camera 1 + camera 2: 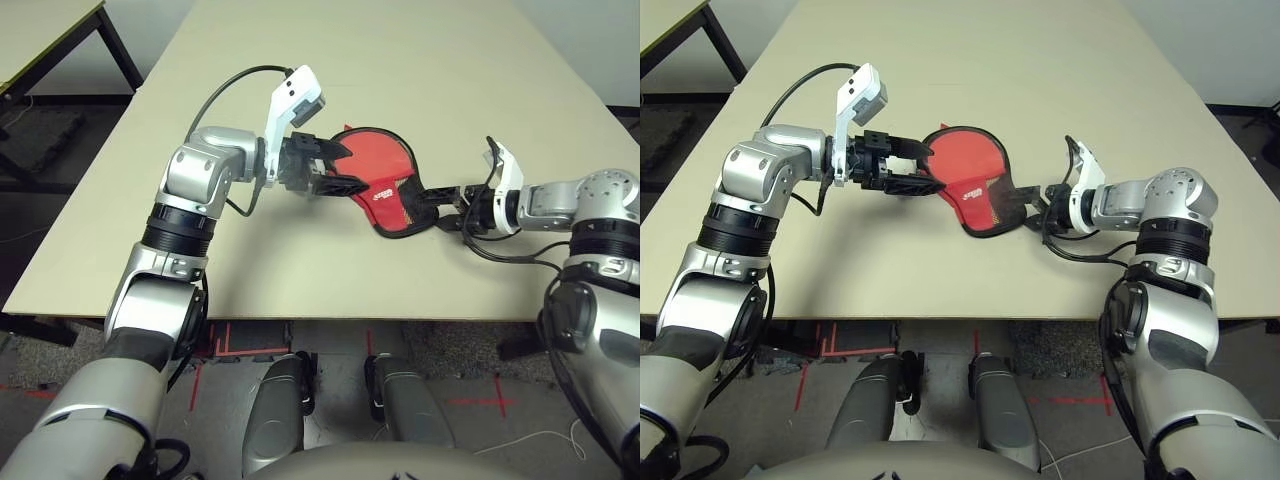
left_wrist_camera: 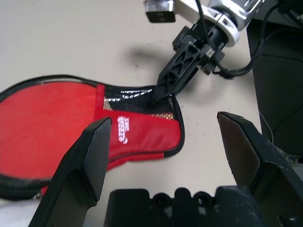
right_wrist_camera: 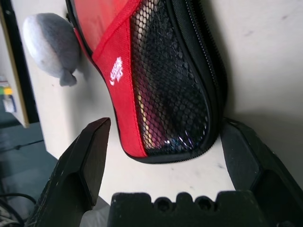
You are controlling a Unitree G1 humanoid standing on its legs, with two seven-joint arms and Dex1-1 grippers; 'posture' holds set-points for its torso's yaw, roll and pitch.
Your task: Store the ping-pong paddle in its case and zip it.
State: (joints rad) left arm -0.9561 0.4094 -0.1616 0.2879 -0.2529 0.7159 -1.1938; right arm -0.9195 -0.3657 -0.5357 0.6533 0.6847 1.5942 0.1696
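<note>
You cannot see the ping-pong paddle; whether it sits inside the case [image 1: 378, 170] is indeterminate. The left gripper [image 1: 335, 168] covers the case's round end.

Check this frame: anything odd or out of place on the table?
Nothing damaged or spilled. The case lies flat on the table, between two open pincers: left pincer at its round end, right pincer at the narrow mesh end. One stray: a grey plush toy beside the case.
</note>
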